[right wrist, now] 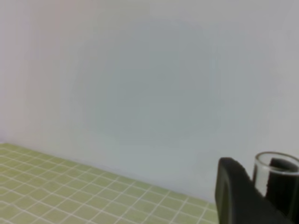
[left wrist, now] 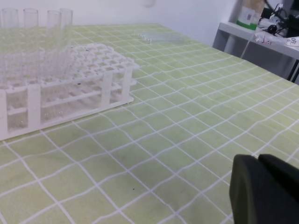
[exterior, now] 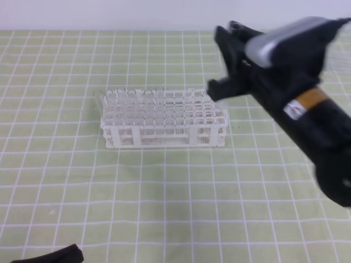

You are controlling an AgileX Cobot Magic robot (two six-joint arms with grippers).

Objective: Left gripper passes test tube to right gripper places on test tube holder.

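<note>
We are holding the test tube [right wrist: 276,173] clamped between the fingers of our right gripper [right wrist: 259,196], its open rim showing at the lower right of the wrist view, so the handover looks done. Our right arm is hanging at the upper right of the overhead frame, beside the test tube holder [exterior: 164,121] at centre; the seating is what we judge remains. Our left gripper [left wrist: 264,192] is showing only as a dark corner at lower right, and we cannot tell whether its fingers are parted.
</note>
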